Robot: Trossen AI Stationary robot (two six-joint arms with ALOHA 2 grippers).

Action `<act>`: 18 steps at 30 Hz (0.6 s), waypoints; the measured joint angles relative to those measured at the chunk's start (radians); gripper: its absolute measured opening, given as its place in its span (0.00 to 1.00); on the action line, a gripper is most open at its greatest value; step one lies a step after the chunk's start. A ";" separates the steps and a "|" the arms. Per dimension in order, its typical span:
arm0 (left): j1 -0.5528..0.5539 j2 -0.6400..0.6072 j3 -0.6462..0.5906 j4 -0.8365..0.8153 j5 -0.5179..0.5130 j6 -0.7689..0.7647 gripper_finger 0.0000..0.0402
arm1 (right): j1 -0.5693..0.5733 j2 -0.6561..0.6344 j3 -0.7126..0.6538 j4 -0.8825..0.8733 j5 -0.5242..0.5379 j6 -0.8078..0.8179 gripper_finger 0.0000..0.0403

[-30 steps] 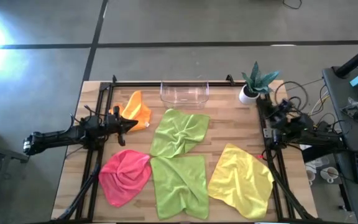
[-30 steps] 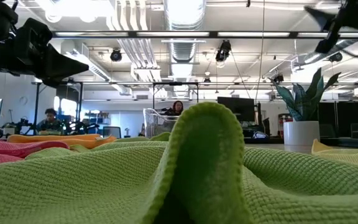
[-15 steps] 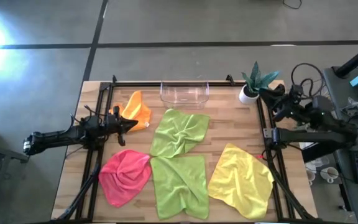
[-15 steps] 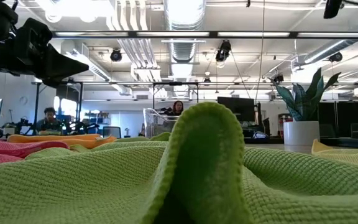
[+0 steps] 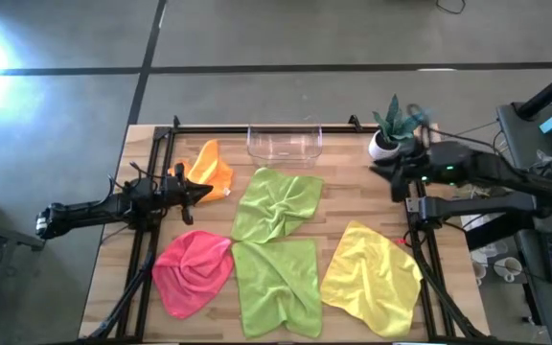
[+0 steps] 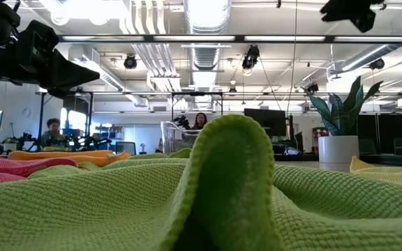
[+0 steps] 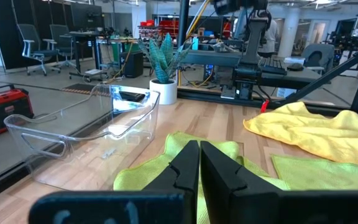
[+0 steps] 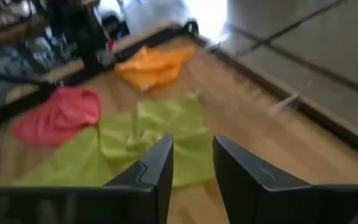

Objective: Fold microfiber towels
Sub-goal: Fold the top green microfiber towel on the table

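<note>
- The right arm has swung in from the table's right edge: a second ago it sat folded outside the rail, and now its right gripper (image 5: 383,170) hangs high over the far right part of the table, beside the potted plant (image 5: 392,129). Its fingers (image 8: 156,169) stand apart with nothing between them.
- The left gripper (image 5: 202,191) has not moved; it waits above the left side, jaws pressed shut and empty, just beside the orange towel (image 5: 209,169).
- None of the cloths has shifted. The pink towel (image 5: 192,269) lies at the near left, a lime green towel (image 5: 278,203) is crumpled in the middle, the second lime green towel (image 5: 278,285) lies in front of it, and the yellow towel (image 5: 373,278) lies at the near right. All lie loose and rumpled.
- The wooden table (image 5: 347,192) carries a black rail frame along its sides, and a clear plastic bin (image 5: 285,143) stands at the far edge.
- Beyond it, the room is an open workshop with ceiling lights, ducting and desks; two people (image 6: 199,120) sit far back.
</note>
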 joint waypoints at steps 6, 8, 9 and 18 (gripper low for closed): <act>0.000 0.000 0.000 0.000 0.000 0.000 0.00 | 0.000 0.102 -0.076 0.044 -0.093 -0.008 0.26; 0.000 0.000 0.000 0.000 0.000 -0.001 0.00 | 0.000 0.132 -0.102 0.101 -0.120 -0.026 0.26; 0.000 0.000 0.000 0.000 0.000 -0.001 0.00 | 0.000 0.150 -0.114 0.126 -0.133 -0.037 0.26; 0.000 0.001 0.000 0.000 0.000 -0.002 0.00 | 0.000 0.348 -0.128 0.239 -0.159 -0.105 0.26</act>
